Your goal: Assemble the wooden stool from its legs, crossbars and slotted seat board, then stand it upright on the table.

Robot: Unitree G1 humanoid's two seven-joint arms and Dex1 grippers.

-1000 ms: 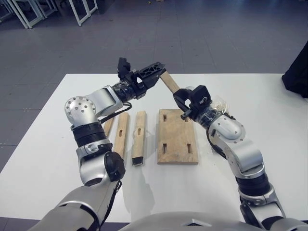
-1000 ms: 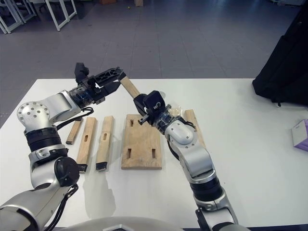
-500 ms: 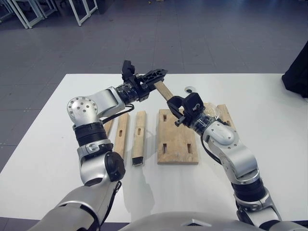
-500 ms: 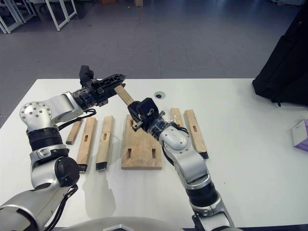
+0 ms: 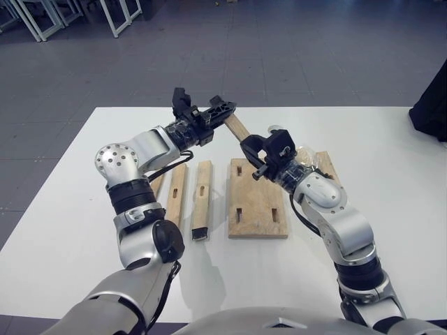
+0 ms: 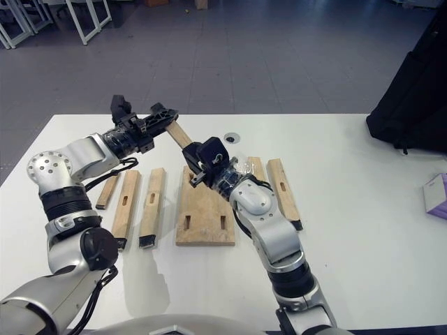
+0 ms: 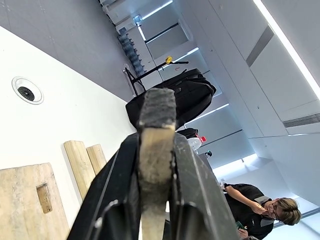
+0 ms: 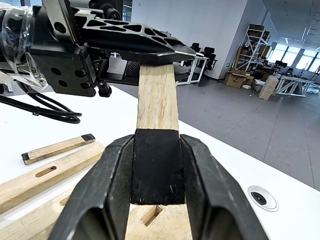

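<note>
Reference item: slotted seat board [image 5: 256, 202], lying flat on the white table [image 5: 63, 230] with its slots facing up.

1. Left of the seat board, three pieces lie flat and roughly parallel to its long edge. The short crossbar [image 6: 107, 191] is farthest out. The slotted leg [image 6: 126, 204] is next. The capped leg [image 6: 151, 206], with a slot and a black cap at its near end, is just beside the board without touching it.

2. The left gripper [image 5: 220, 114] is above the table, beyond the seat board's far left corner. Its two fingers are pressed against the upper end of the held crossbar [image 5: 237, 128]. In the left wrist view that end sits squarely between the jaws.

3. The held crossbar is clear of the table. It slopes down from the left gripper toward the seat board's far edge.

4. The right gripper [image 8: 157, 145] is above the seat board's far edge. It is clamped on the held crossbar's black-capped lower end, with one finger on each side of the cap.

5. The cable grommet [image 6: 232, 138] is set in the table beyond the seat board's far edge.

6. Right of the seat board, two more legs [image 6: 283, 185] lie flat side by side, partly hidden by the right arm. The outer one has a slot and a black cap.
</note>
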